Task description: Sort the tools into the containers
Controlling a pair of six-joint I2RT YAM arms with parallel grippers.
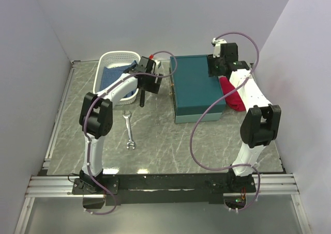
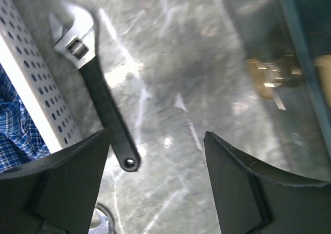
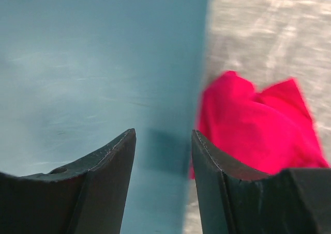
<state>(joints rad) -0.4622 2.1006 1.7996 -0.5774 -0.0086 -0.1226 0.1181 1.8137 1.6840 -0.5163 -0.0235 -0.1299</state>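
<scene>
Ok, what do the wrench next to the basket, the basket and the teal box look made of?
Wrench: metal, bright shiny head, dark matte handle, maybe coated.
Basket: probably white plastic, wall punched with even holes.
Box: likely painted metal, smooth teal, faint scuffs.

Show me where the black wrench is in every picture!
Top view: the black wrench lies on the table between the white basket and the teal box.
Left wrist view: the black wrench is at the upper left, slanting down beside the basket's holey wall.
Right wrist view: not in it.
Shared landmark: the teal box shows in all three views.
</scene>
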